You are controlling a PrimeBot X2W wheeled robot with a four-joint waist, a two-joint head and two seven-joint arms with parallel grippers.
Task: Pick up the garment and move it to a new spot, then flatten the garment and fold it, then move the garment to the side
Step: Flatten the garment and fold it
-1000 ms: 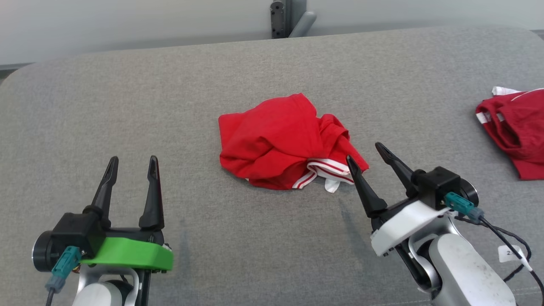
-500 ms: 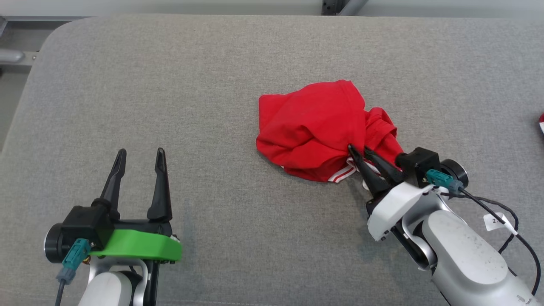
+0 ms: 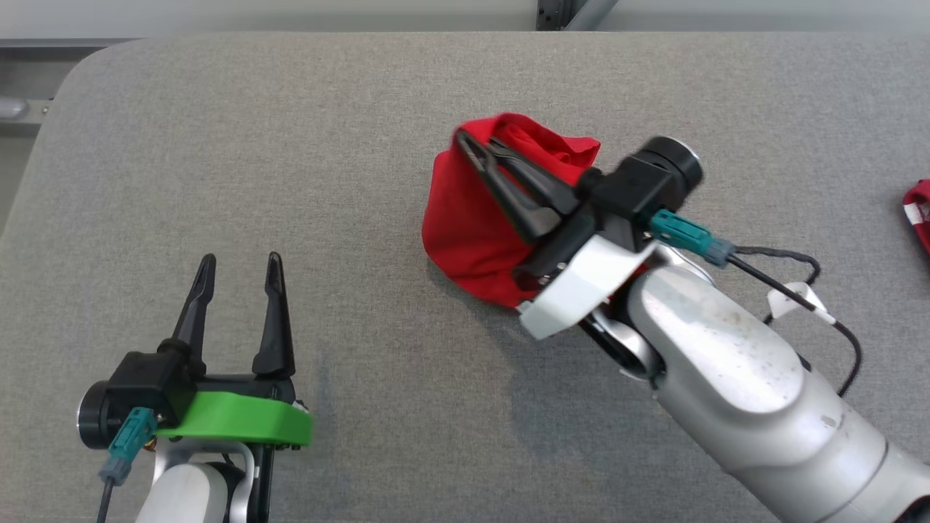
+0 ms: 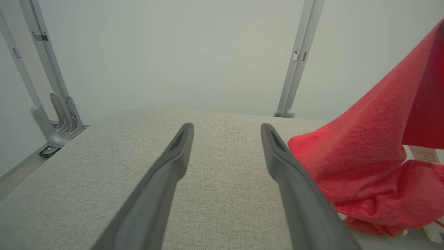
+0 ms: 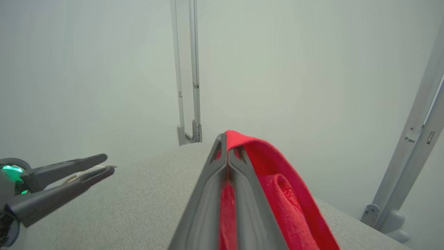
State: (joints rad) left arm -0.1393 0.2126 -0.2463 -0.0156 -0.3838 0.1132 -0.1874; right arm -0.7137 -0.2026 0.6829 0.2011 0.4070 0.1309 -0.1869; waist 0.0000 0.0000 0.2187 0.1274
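Above the grey table (image 3: 218,145) the red garment (image 3: 465,225) is held bunched, its lower folds trailing, pinched by the right gripper (image 3: 474,142) with jaws clamped on cloth (only an edge is caught); it could be pulled free by drag. The left gripper (image 3: 240,260) is set wide, empty.

The right claw (image 3: 481,143) has pinched the garment (image 3: 465,225); lifted it.
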